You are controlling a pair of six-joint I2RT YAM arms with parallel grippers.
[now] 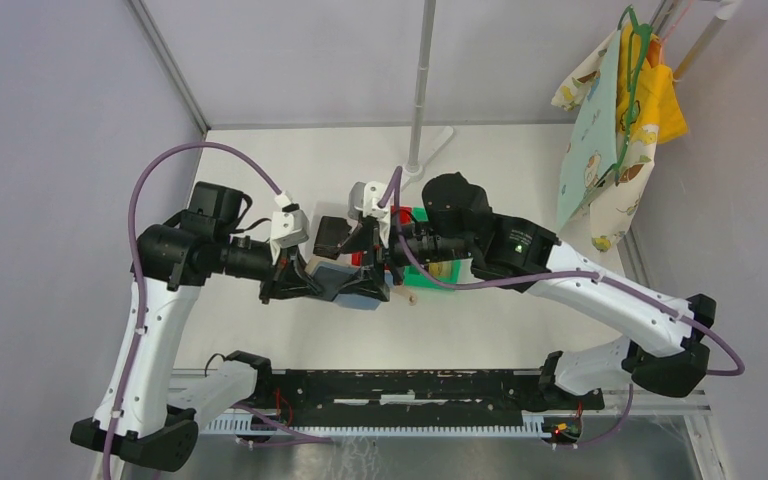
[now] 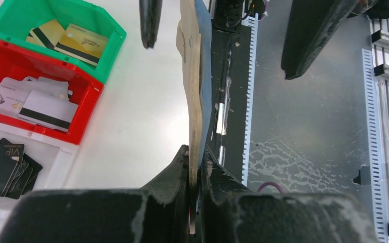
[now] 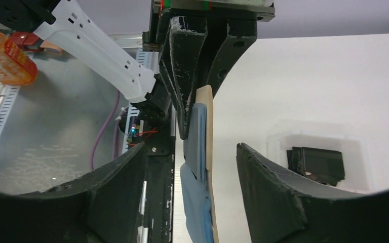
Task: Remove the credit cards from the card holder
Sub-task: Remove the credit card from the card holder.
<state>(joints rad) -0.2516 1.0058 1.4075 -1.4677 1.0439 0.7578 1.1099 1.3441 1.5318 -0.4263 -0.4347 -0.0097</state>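
Bench (image 1: 520, 170), white, carries everything, with both arms leaning in over its middle. The left arm (image 1: 150, 330) rises from its base at the near left corner, bends at the elbow and turns its forearm rightward. The right arm (image 1: 610, 295) sweeps up from the near right, its wrist pointing left, so the two wrists meet nose to nose above the bench's centre.

Three bins sit side by side just beyond that meeting point. One is a green bin (image 2: 112, 50), the next a red bin (image 2: 81, 126), and the last a clear tray (image 2: 55, 157) holding dark cards (image 2: 2, 169).

The card holder (image 2: 195, 101) hangs in the air between the two wrists, seen edge-on. Its tan outer skin faces the bins and its light blue pockets face the near rail.

The left jaws are clamped tight on one end of it. The right jaws stand wide apart. Their fingers (image 3: 273, 197) straddle the holder's other end without touching it.

The credit cards lie apart from the holder. The gold cards (image 2: 81, 43) with dark stripes are in the green bin, and the silvery-white cards (image 2: 48, 109) are in the red one. Whether any card is in the blue pockets, I cannot tell.
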